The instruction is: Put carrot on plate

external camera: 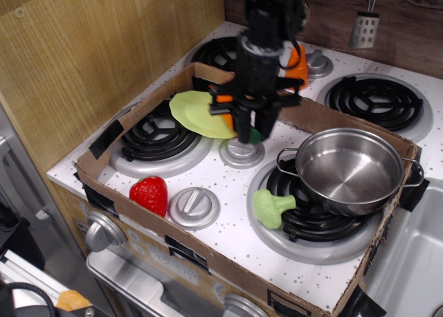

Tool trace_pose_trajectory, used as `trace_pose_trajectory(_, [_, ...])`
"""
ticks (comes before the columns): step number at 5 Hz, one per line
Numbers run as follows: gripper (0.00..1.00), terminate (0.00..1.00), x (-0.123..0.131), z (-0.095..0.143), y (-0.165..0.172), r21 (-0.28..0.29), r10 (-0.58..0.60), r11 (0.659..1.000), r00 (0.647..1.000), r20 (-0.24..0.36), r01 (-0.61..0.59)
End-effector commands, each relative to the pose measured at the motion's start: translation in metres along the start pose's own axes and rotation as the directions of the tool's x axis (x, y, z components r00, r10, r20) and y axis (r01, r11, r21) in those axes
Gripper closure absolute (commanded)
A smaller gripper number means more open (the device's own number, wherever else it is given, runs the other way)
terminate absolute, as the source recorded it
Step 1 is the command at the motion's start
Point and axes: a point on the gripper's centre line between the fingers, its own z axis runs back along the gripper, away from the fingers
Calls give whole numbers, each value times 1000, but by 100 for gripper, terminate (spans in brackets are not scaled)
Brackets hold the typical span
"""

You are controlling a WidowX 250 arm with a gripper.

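The lime-green plate (196,112) lies at the back of the front left burner, tilted on its rim. My black gripper (246,129) hangs just right of the plate, over the silver knob between the burners. It is shut on the carrot (225,112). The carrot's orange body shows at the left of the fingers, and its dark green end pokes out low on the right. Most of the carrot is hidden by the fingers. The carrot is off the plate, beside its right edge.
A cardboard wall (325,116) rings the stove top. A steel pot (348,169) stands on the front right burner with a light green toy (271,206) at its left. A red strawberry (150,194) lies front left. A short orange cone (300,62) stands behind the arm.
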Motion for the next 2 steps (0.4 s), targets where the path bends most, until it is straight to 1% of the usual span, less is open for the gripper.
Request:
trace_pose_trajectory(1, [0, 0, 23, 7, -12, -75, -125, 989, 992, 33, 127])
trace_pose_trajectory(2, [0, 0, 30, 13, -9, -75, -176, 981, 983, 61, 180])
